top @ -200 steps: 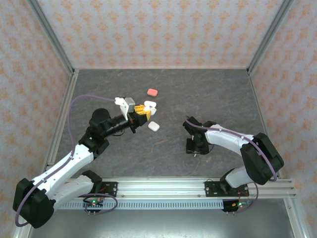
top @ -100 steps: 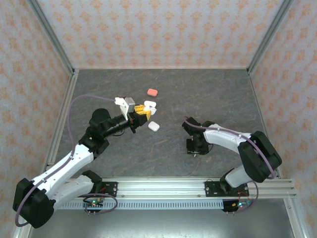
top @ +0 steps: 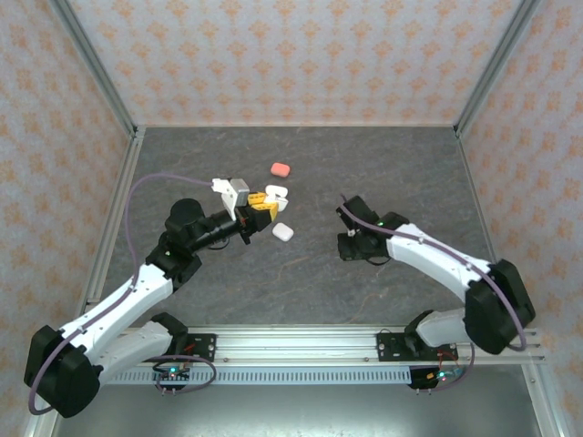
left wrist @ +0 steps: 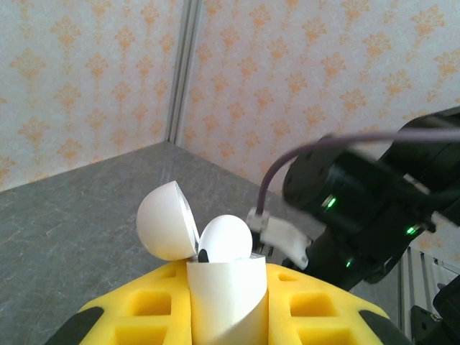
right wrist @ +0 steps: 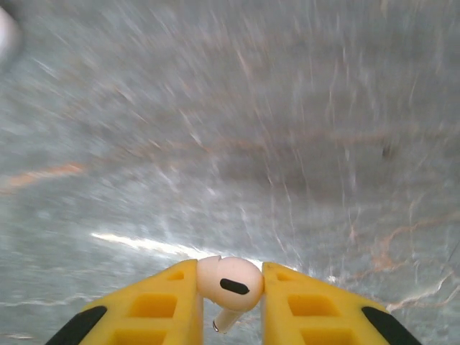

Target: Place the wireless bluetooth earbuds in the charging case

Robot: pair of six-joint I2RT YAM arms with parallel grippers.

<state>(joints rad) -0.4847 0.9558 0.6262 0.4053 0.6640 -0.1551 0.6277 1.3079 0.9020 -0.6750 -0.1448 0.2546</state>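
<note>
Right wrist view: right gripper [right wrist: 228,296] has its yellow fingers [right wrist: 154,305] pressed in on a white earbud [right wrist: 230,282], pinching the bulb end, dark oval spot facing the camera, stem pointing down between the pads. Grey stone-pattern table [right wrist: 237,129] below it is blurred. Left wrist view: left gripper [left wrist: 228,313] is clamped on a white charging case [left wrist: 226,291], held upright between the yellow fingers with the lid [left wrist: 167,221] flipped open and tipped to the left. A round white shape with a small dark spot [left wrist: 225,239] sits at the case mouth; cannot tell if it is a seated earbud. The dark wrist of the right arm [left wrist: 359,208], green lights on it, is beyond the case. Top external view: left gripper is over the mid-left table, and the right gripper [top: 350,248] points down at centre right, the two well apart. A loose white case [top: 283,231] is near the left gripper's tip on the side towards the arm bases, and a pink case [top: 280,168] lies further back.
</note>
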